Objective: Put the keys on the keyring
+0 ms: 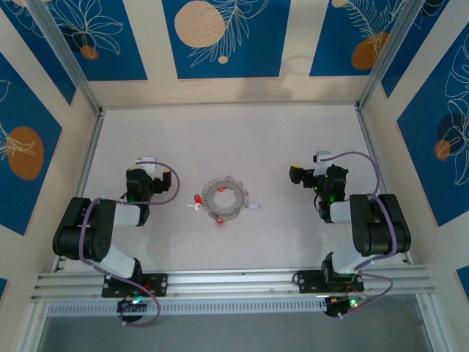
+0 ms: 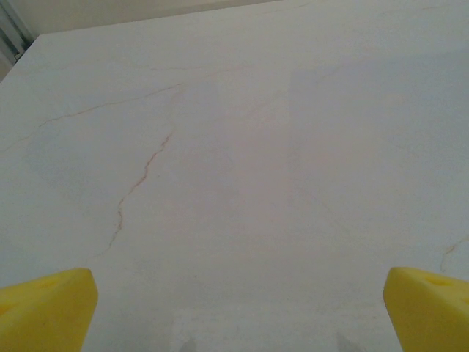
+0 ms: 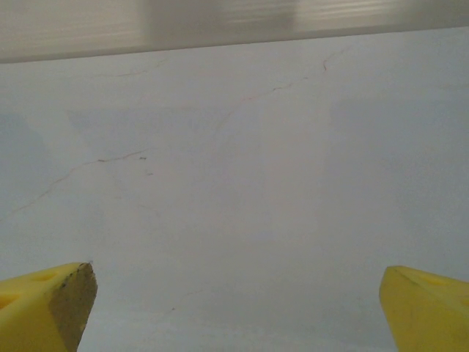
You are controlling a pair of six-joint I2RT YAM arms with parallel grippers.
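Black-and-white left arm and right arm carry purple cables, green base lights and yellow fingertips.

keys too small to count; left fingers, right fingers cut off at edges.

A: Where's ring?
B: Mid table, nearer front edge, btwn L arm & R arm.
A: And keys?
B: On table round ring: one left, one right, one front.
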